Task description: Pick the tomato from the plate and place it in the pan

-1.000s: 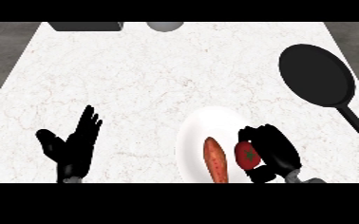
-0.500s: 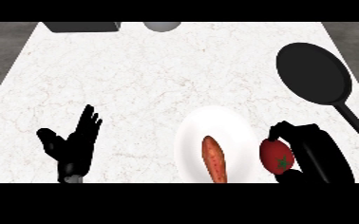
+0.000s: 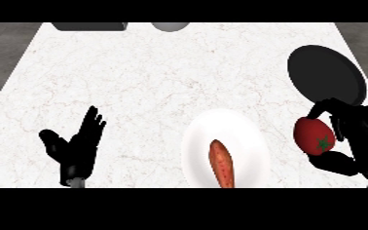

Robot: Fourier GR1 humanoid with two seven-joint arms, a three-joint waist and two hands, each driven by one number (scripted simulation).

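Observation:
The red tomato [image 3: 315,135] is off the plate, to its right, with my right hand [image 3: 346,126] curled round it, fingers and thumb on either side. It hangs just below the black pan [image 3: 323,73] at the right edge of the counter. The white plate [image 3: 248,136] at the lower middle holds only an orange sweet potato [image 3: 221,162]. My left hand [image 3: 74,148] rests open at the lower left, fingers up, holding nothing.
A dark box [image 3: 90,26] and a grey round object [image 3: 171,26] sit at the counter's far edge. The pan's handle runs off the right side behind my right hand.
My right hand has lifted the tomato off the plate and carried it right and up toward the pan. The view has shifted slightly. The left hand has stayed still.

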